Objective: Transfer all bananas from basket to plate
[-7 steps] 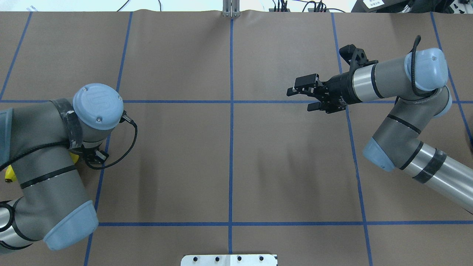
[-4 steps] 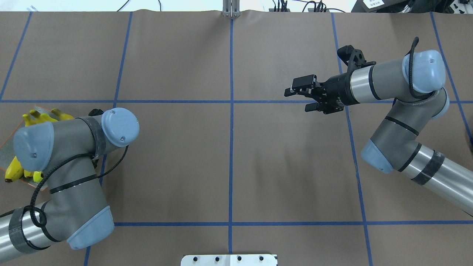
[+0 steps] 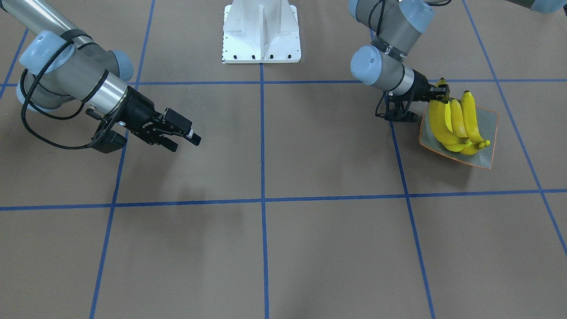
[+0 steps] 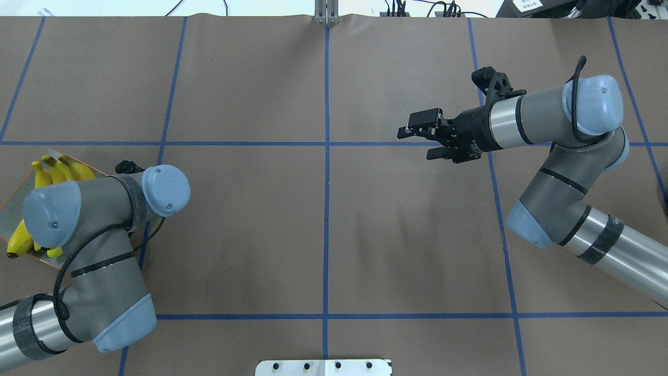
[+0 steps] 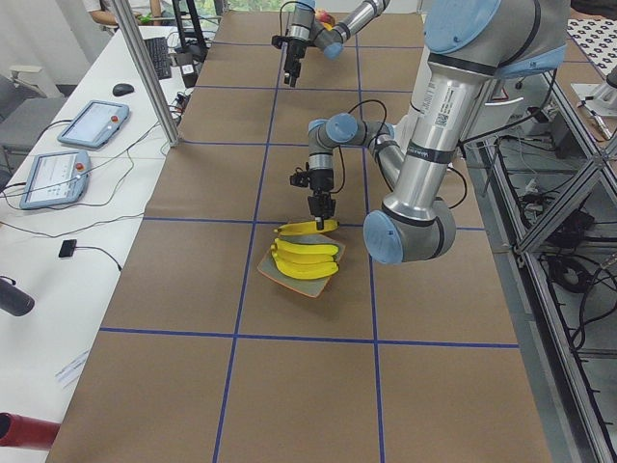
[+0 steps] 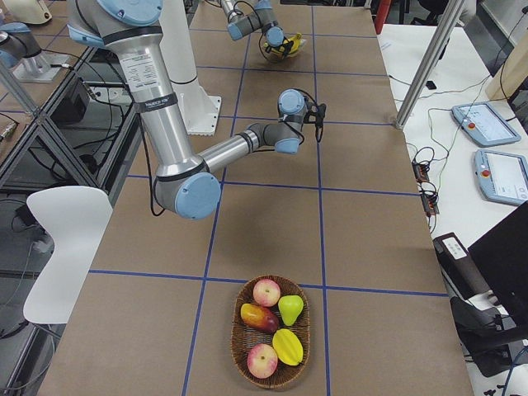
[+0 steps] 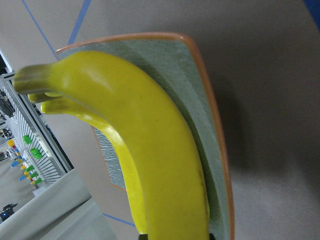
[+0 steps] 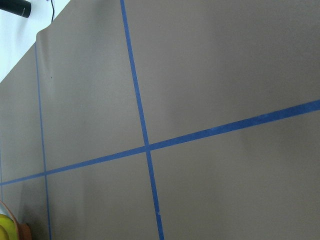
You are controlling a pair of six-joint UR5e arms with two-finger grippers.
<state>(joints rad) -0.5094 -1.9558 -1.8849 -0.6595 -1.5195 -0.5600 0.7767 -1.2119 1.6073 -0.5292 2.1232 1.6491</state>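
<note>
Three yellow bananas (image 3: 456,122) lie side by side on the grey-green plate (image 3: 488,128) with an orange rim. My left gripper (image 3: 439,90) is at the plate's near-robot edge, shut on the blossom end of the banana nearest it (image 3: 437,118). That banana (image 7: 150,145) fills the left wrist view and runs along the plate (image 7: 200,100). In the overhead view the left arm hides this gripper, while banana ends (image 4: 55,168) and the plate (image 4: 9,216) show beside it. My right gripper (image 4: 417,142) hovers open over bare table, holding nothing. The basket (image 6: 271,330) contains no bananas.
The wicker basket, at the table's right end, carries apples, a pear and other fruit (image 6: 279,318). The white robot base (image 3: 261,33) stands at the table's middle edge. Brown table with blue tape lines (image 4: 326,209) lies between the arms.
The left arm has swung and folded, uncovering the plate and banana ends in the overhead view. The right gripper has drifted slightly to the view's left, still open.
</note>
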